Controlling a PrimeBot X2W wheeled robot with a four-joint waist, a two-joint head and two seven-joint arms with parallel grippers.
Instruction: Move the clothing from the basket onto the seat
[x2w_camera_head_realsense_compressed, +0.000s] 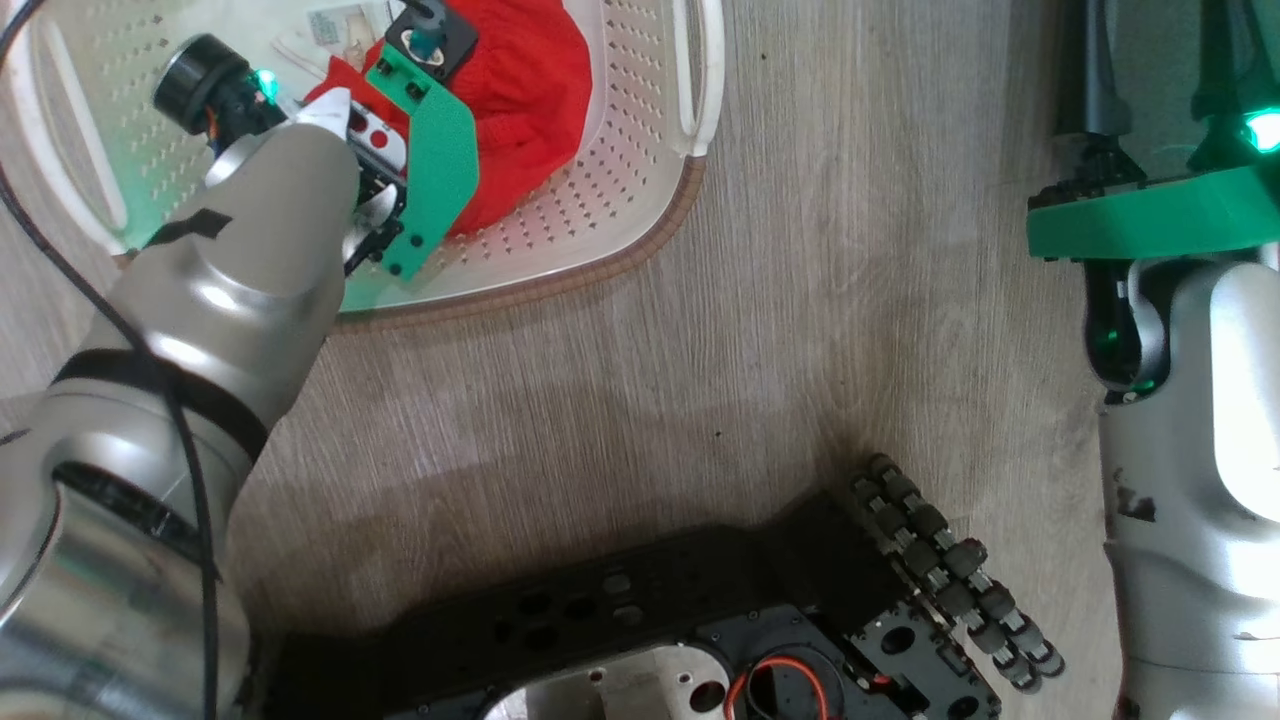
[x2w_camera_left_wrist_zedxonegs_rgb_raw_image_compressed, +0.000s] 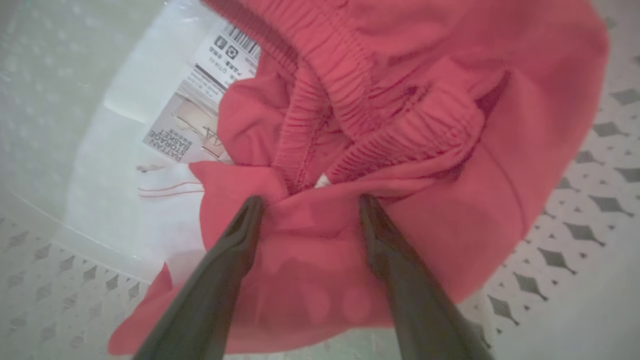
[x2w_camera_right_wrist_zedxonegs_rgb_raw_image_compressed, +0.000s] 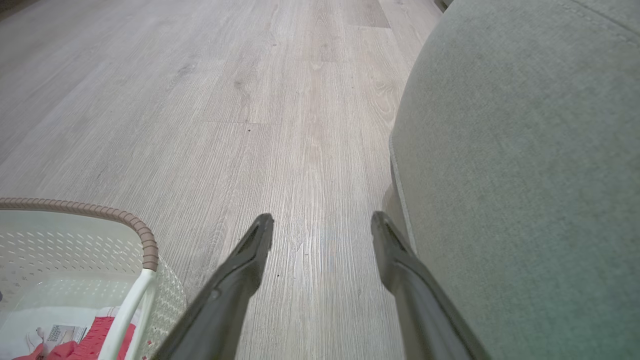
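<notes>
Left wrist view: left gripper (x2w_camera_left_wrist_zedxonegs_rgb_raw_image_compressed: 311, 200) at lower centre, its two dark fingers spread well apart, tips pressed onto the red clothing (x2w_camera_left_wrist_zedxonegs_rgb_raw_image_compressed: 450, 125), a fold lying between them, not pinched. Clothing bunched, elastic band showing, inside the basket (x2w_camera_left_wrist_zedxonegs_rgb_raw_image_compressed: 590, 165); label (x2w_camera_left_wrist_zedxonegs_rgb_raw_image_compressed: 200, 100) beyond it, upper left. Right wrist view: right gripper (x2w_camera_right_wrist_zedxonegs_rgb_raw_image_compressed: 322, 217) likewise wide apart, holding nothing, above the wooden floor (x2w_camera_right_wrist_zedxonegs_rgb_raw_image_compressed: 250, 100); seat (x2w_camera_right_wrist_zedxonegs_rgb_raw_image_compressed: 525, 175) just beside it, taking the right of the frame. Head view: basket at top left, clothing in it
</notes>
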